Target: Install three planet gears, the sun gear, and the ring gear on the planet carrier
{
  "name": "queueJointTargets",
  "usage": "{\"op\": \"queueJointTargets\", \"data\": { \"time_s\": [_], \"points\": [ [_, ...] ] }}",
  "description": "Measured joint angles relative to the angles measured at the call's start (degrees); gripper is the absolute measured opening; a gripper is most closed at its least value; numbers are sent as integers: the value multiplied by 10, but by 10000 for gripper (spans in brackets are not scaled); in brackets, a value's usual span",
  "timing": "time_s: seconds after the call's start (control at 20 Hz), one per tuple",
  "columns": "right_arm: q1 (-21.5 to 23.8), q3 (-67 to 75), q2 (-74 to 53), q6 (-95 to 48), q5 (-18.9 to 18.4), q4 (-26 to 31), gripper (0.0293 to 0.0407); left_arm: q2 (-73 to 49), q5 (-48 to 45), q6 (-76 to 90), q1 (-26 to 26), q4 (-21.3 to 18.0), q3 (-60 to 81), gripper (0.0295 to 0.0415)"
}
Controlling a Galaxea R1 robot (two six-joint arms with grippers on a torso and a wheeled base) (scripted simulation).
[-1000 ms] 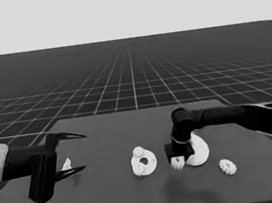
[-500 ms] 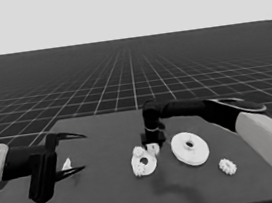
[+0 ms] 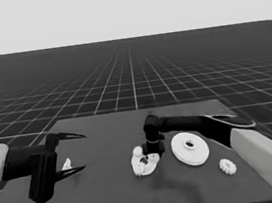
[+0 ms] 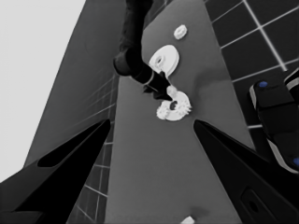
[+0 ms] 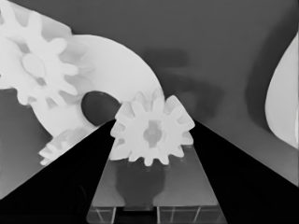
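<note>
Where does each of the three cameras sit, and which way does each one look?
Head view: high behind the table, looking across it to the horizon; shows both arms, the left gripper parked at the table's left end.
Left wrist view: on the parked arm, looking along the table at the right arm and the smaller round part; own fingers show.
Right wrist view: looks down between its fingers at a held gear.
All three share the smaller round part.

Two arms, pale grey behind, black toward each pincer's two long pointed fingers [image 3: 72,136].
</note>
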Motion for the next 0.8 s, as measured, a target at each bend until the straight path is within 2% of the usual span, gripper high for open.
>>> {"op": "queueJointTargets", "data": {
  "time_s": [0.1,0.2,0.25,0.35,0.6,0.7,0.8],
  "points": [
    [-1,-1,0,0,0,-1,312,0,0,0,0,0,0,385],
    [-1,-1,0,-1,1,-1,372,0,0,0,0,0,0,385],
    [-1,-1,0,-1,1,-1,381,0,0,0,0,0,0,385],
    [-1,-1,0,-1,1,-1,384,0,0,0,0,0,0,385],
    [-1,-1,0,-1,1,-1,385,0,0,0,0,0,0,385],
    [54,46,-13,27,-23,50,385,0,0,0,0,0,0,385],
    [77,55,-15,33,-29,71,385,0,0,0,0,0,0,385]
  ]
}}
